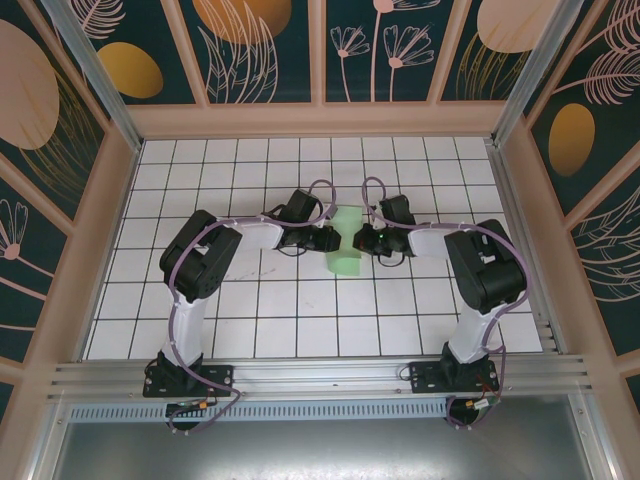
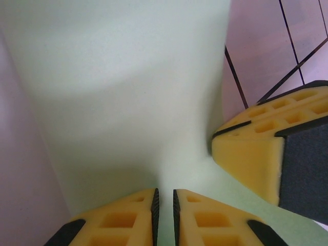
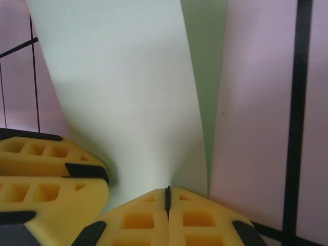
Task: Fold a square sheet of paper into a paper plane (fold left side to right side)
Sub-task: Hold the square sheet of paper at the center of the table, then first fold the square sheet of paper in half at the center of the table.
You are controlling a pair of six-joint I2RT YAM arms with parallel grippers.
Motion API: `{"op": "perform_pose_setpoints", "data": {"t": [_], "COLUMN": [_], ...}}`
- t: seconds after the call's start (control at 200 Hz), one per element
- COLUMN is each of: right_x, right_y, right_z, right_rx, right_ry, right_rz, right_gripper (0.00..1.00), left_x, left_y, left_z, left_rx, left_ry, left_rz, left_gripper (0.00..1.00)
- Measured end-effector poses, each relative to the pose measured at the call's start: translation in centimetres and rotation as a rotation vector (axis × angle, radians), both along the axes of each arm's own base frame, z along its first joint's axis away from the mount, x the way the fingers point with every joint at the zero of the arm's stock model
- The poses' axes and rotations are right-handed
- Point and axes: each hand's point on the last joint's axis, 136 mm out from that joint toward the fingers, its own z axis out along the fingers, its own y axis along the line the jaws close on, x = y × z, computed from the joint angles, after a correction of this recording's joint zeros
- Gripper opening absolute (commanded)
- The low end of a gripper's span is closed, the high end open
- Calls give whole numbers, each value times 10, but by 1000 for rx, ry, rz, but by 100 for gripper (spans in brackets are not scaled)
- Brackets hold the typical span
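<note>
Mid-fold rn: the green paper sheet [image 1: 346, 262] is at the middle of the table [image 1: 300, 320], bowed up betw both arms. Our left gripper [image 2: 164, 202] is part open over it, not gripping yet, and the right gripper [image 3: 167, 197] is clamped tight on its edge. We reckon it's the left-to-right fold, not creased yet. Next move prob needs the held edge carried over, lined up w/ the far side, then pressed flat.

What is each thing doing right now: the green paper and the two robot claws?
green paper sheet, folded over into a narrow strip and held by the right gripper only.
left gripper, fingers part open, not yet shut on the green paper sheet.
right gripper, fingers pressed together, shut on the green paper sheet.
</note>
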Motion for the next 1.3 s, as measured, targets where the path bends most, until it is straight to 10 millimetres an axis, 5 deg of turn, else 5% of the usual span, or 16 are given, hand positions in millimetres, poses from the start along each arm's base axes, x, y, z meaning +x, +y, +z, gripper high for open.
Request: {"op": "perform_pose_setpoints", "data": {"t": [0.32,0.661,1.296], "right_x": [28,42,42], "right_y": [16,25,26], "right_z": [35,-3,-5], "right_rx": [88,70,64], "right_ry": [-82,-8,10], "right_rz": [25,31,30], "right_gripper": [5,4,4], "left_x": [1,1,-21], "left_y": [1,1,9], "left_z": [-1,-1,-3], "left_rx": [6,7,62], "left_ry": [-4,-7,-112], "left_rz": [5,3,-84], "left_gripper": [20,20,17]}}
